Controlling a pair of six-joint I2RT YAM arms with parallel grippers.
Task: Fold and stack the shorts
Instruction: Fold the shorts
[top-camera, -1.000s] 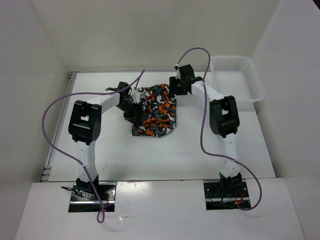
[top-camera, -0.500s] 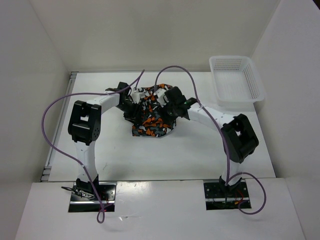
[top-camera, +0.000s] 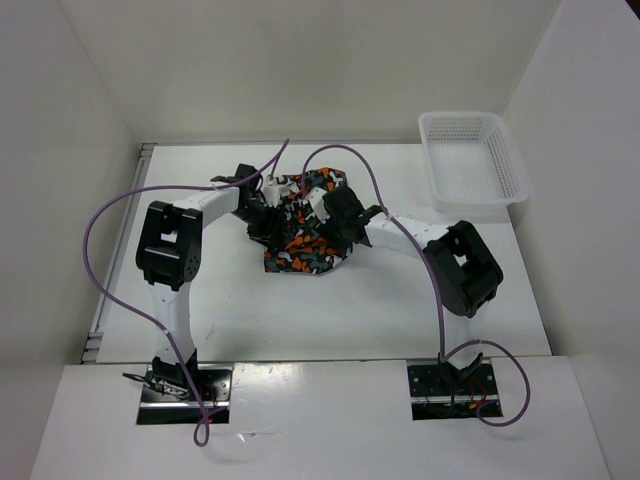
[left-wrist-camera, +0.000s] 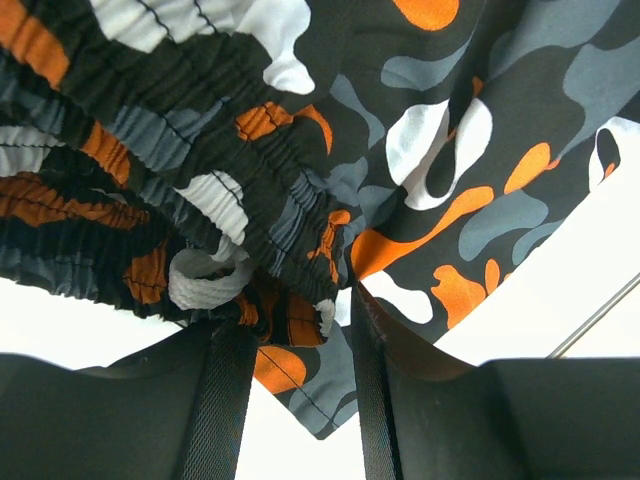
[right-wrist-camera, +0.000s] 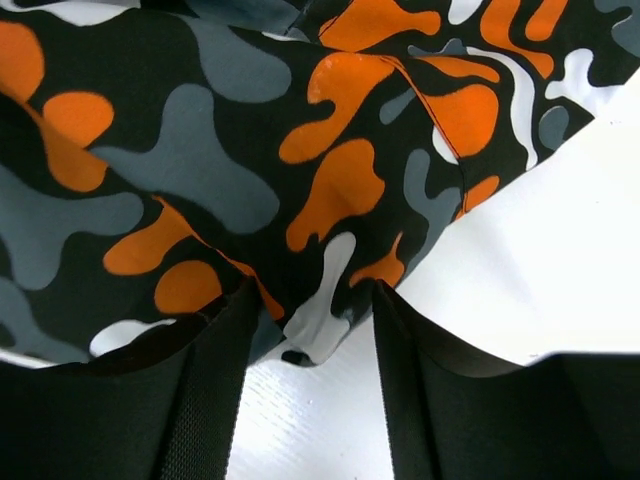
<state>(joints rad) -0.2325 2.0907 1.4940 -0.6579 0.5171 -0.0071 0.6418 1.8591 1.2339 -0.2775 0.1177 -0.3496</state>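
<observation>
Right gripper (top-camera: 338, 215) has shifted toward the robot's base over the shorts (top-camera: 300, 245), which lie at frame centre on the table (top-camera: 250, 300). Its fingers (right-wrist-camera: 215, 380) are closing on a hem fold. Left gripper (left-wrist-camera: 295, 312) is part open at the gathered waistband. Basket (top-camera: 470, 160): upper right.

there is one pair of soft fabric shorts (top-camera: 305, 228) with orange, white, grey and black blotches. one white plastic mesh basket (top-camera: 512, 160), at about 1 o'clock on the one white table (top-camera: 350, 310). two black and white robot arms, the left arm (top-camera: 170, 250) and the right arm (top-camera: 462, 268). two black two-finger grippers, the left gripper (left-wrist-camera: 295, 340) and the right gripper (right-wrist-camera: 310, 312). two thin purple cables (top-camera: 87, 240). two dark metal base plates (top-camera: 185, 392), at 6 o'clock.
</observation>
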